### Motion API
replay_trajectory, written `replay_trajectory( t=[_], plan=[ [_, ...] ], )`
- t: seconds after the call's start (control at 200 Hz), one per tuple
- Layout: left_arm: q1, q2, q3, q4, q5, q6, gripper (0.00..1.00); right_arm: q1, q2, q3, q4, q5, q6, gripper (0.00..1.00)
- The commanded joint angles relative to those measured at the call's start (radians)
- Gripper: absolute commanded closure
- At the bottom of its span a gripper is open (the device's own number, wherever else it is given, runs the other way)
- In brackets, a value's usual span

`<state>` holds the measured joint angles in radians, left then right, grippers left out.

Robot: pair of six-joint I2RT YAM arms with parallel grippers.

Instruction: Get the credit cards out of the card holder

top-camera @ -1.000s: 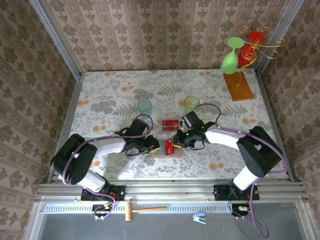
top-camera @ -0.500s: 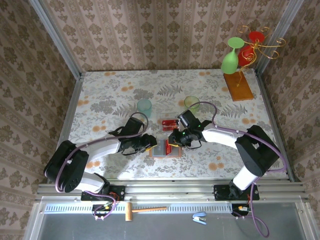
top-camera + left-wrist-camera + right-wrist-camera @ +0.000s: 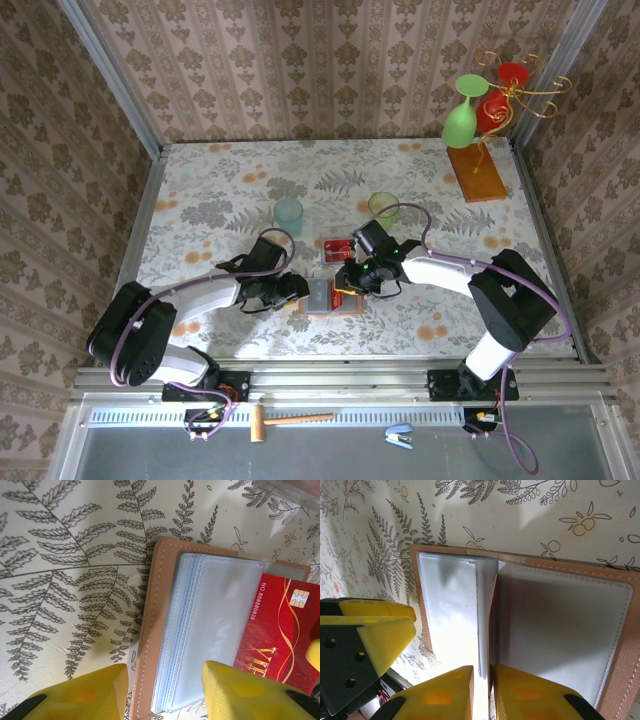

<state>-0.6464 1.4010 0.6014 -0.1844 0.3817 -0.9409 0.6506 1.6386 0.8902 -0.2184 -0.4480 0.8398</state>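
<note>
The tan card holder (image 3: 318, 297) lies open on the table, its leather rim (image 3: 150, 630) framing grey-blue plastic sleeves (image 3: 560, 630). A red credit card (image 3: 280, 625) with gold print sticks out over its right half (image 3: 346, 294). My right gripper (image 3: 345, 283) comes in from the right, and its fingers (image 3: 483, 672) are slightly open at this card, which appears edge-on (image 3: 492, 645). My left gripper (image 3: 303, 290) stands open (image 3: 165, 690), straddling the holder's left edge and the stack of sleeves without holding anything. Another red card (image 3: 340, 246) lies flat just behind the holder.
A teal cup (image 3: 288, 212) and a green cup (image 3: 383, 207) stand behind the holder. At the far right corner is a wire glass stand on an orange wooden base (image 3: 476, 172), with a green glass (image 3: 460, 120) and red glasses (image 3: 500, 95) hanging from it. Walls close in the table.
My left gripper's jaws have opened over the holder's left edge. The right gripper has shifted slightly left, its fingers still at the red card.
</note>
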Motion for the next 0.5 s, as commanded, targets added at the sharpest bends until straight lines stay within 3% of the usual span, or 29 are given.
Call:
replay_trajectory(
  t=[0.0,0.495],
  plan=[
    [0.004,0.021,-0.024,0.028,0.028,0.009,0.58,0.007,0.01,0.032,-0.042,0.014,-0.001,0.82],
    [-0.023,0.052,-0.02,0.078,0.054,-0.025,0.67,0.007,0.001,0.033,-0.076,0.023,-0.024,0.8]
  ],
)
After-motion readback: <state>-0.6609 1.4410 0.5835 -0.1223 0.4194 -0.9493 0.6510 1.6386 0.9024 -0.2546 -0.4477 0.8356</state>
